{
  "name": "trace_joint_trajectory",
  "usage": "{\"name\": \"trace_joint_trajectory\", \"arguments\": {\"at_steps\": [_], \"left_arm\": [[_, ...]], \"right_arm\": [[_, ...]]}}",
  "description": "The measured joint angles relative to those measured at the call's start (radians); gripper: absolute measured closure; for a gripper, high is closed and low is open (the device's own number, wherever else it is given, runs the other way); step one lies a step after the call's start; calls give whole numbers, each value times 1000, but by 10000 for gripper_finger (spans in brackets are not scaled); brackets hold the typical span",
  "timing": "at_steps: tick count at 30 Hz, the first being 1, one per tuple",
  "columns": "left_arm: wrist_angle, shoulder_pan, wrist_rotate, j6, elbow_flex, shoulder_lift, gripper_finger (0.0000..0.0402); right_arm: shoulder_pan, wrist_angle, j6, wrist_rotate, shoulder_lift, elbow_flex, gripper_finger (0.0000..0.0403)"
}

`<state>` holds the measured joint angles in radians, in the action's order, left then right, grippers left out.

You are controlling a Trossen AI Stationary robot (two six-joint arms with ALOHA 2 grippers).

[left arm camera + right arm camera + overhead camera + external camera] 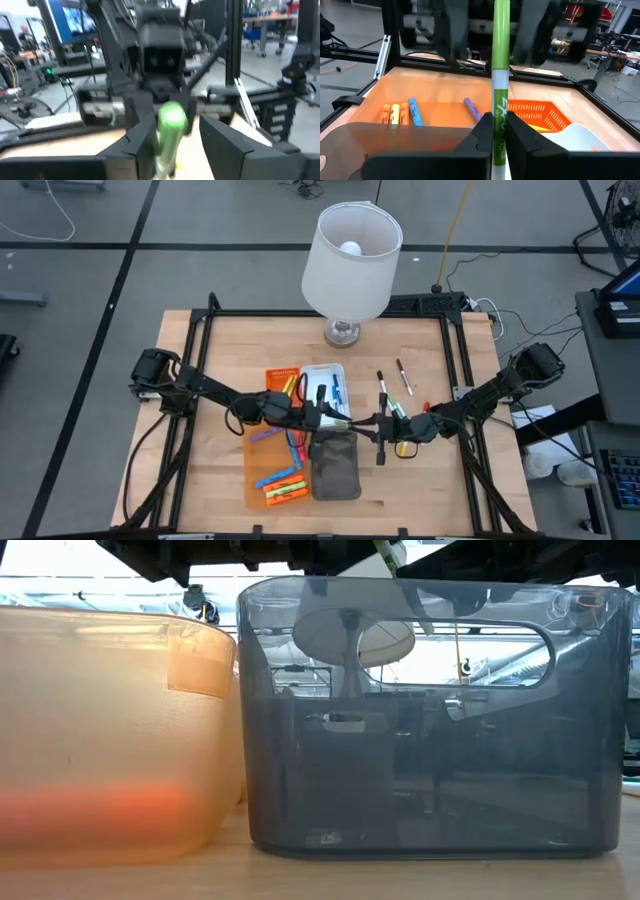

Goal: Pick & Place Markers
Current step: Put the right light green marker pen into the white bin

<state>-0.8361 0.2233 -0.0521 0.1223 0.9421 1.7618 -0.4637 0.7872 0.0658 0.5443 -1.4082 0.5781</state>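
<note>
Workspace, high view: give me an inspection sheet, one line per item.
Surface: wooden table, black frame around it.
Job's things: green marker held over the middle; more markers in the clear orange bin; loose markers on the table.
Clutter: lamp, orange tray, white tray, grey bin.
Hands: right hand shut on the green marker; left hand at its other end.
Cables: yellow cable on the floor.
Surroundings: lit monitor.

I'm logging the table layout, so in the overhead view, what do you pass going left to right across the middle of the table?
Left gripper → green marker → right gripper. Just behind that line: orange tray → white tray → several loose markers.
</note>
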Motion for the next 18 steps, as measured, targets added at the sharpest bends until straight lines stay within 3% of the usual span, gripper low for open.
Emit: {"name": "trace_joint_trajectory", "arguments": {"at_steps": [10,18], "left_arm": [[11,-4,-1,-3,0,1,296],[11,-5,-1,-3,0,1,309]], "right_arm": [[-1,3,13,0,0,0,388],[-16,41,59,0,0,0,388]]}}
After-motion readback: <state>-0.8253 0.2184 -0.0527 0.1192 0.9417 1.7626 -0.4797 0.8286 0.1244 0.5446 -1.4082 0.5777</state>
